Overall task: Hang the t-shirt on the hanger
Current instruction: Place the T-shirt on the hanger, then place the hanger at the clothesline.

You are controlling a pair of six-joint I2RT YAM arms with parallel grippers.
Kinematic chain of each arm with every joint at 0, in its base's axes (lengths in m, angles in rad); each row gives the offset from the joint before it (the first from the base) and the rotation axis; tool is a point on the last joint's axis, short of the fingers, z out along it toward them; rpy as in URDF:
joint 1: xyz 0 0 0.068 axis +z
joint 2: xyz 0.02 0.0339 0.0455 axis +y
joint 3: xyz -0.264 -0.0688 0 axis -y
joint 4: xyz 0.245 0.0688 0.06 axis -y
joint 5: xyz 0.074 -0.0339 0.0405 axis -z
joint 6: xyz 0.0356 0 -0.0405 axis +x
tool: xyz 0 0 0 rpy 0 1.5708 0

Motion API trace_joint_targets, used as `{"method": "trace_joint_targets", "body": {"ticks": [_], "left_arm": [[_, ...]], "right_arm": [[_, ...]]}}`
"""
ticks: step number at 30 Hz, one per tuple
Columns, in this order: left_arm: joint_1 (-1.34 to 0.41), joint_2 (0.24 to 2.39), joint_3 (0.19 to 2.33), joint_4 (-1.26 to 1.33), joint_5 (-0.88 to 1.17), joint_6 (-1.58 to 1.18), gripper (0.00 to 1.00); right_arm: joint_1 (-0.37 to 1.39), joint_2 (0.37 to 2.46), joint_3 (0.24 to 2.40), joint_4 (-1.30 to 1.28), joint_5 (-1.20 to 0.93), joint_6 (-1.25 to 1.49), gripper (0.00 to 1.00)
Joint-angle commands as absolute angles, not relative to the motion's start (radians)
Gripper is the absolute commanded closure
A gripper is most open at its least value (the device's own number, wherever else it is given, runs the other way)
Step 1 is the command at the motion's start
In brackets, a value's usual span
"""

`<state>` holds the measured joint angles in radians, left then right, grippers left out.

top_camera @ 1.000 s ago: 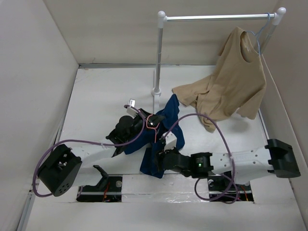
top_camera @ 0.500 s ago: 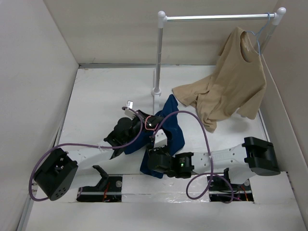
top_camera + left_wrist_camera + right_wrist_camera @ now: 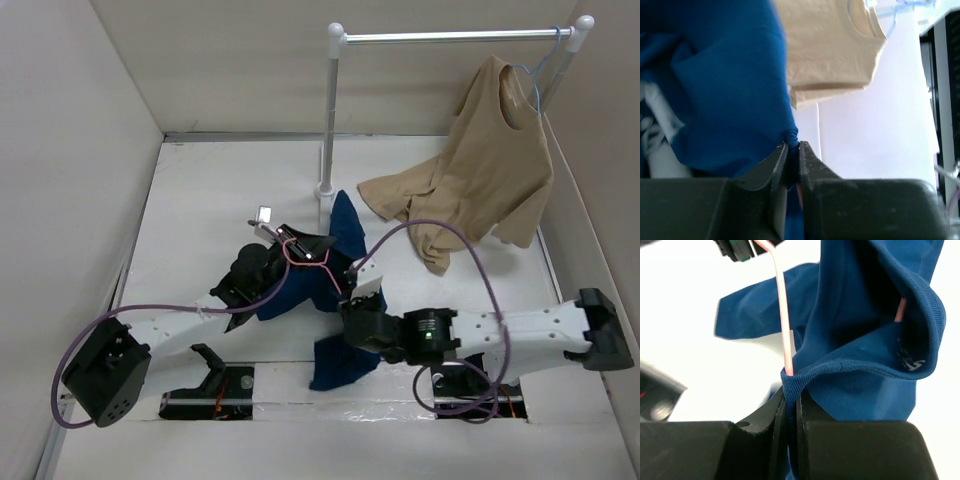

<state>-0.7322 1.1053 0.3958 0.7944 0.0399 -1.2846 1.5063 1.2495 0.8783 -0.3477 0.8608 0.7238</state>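
The right gripper [image 3: 790,402] is pinched nearly closed on the ribbed collar of the navy blue short-sleeved t-shirt [image 3: 865,385], just where the thin pink wire hanger [image 3: 783,315] enters the neck opening. The left gripper [image 3: 792,152] clamps a bunched fold of the same cloth. The shirt hangs between them over the middle of the tabletop. The bite looks shallow: a pull could slip the rib free, or drag the wire out with it.
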Motion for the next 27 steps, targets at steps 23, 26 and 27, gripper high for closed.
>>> {"method": "trace_joint_targets", "body": {"ticks": [23, 26, 27], "left_arm": [[-0.739, 0.882, 0.755, 0.417, -0.135, -0.822, 0.47], [-0.761, 0.879, 0.813, 0.397, -0.14, -0.77, 0.52], [-0.761, 0.879, 0.827, 0.382, -0.126, -0.758, 0.58]], "right_arm": [[1.361, 0.584, 1.125, -0.54, 0.64, 0.37, 1.0], [1.361, 0.621, 1.302, -0.538, 0.664, 0.278, 1.0], [1.361, 0.646, 1.336, -0.537, 0.682, 0.247, 1.0]]}}
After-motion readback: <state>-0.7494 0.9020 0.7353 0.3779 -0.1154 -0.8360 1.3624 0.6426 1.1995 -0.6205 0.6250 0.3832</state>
